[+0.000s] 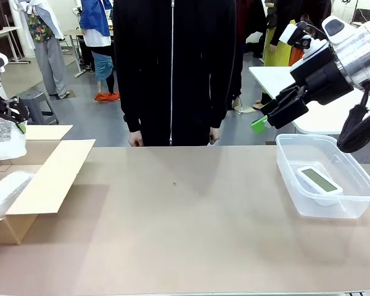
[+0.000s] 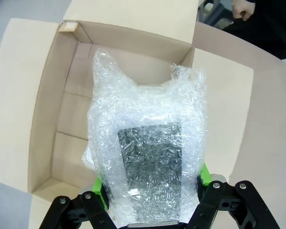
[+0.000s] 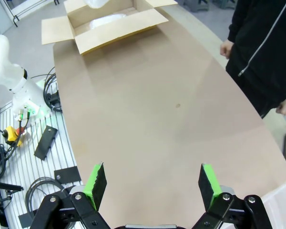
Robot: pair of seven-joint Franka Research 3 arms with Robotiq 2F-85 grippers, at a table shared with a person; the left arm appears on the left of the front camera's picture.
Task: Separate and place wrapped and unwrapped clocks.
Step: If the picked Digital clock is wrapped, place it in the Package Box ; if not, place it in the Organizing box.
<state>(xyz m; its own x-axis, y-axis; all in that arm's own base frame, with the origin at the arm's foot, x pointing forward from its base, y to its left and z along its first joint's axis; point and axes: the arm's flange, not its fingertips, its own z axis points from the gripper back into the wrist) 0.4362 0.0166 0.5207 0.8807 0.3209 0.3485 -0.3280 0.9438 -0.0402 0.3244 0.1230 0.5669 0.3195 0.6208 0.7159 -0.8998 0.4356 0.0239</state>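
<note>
Left pincer [image 2: 152,191] clamped on a bubble-wrapped clock [image 2: 148,157], hanging right above the open cardboard box [image 2: 43,119]. Below it in the box, another wrapped clock [image 1: 5,191]. Right pincer [image 3: 152,183] spread wide, gripping nothing, up over the counter [image 1: 172,228]. Just beneath, bare white clock [image 1: 319,180] lying in the clear tub [image 1: 296,185].

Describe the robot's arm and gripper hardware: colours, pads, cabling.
The right arm has white and silvery links ending in a black wrist block, with a thick black cable looping beneath it. The right gripper is black, its two linkage fingers studded with silver bolts and tipped with flat bright-green pads. The left gripper is the same black build with green pads.
</note>
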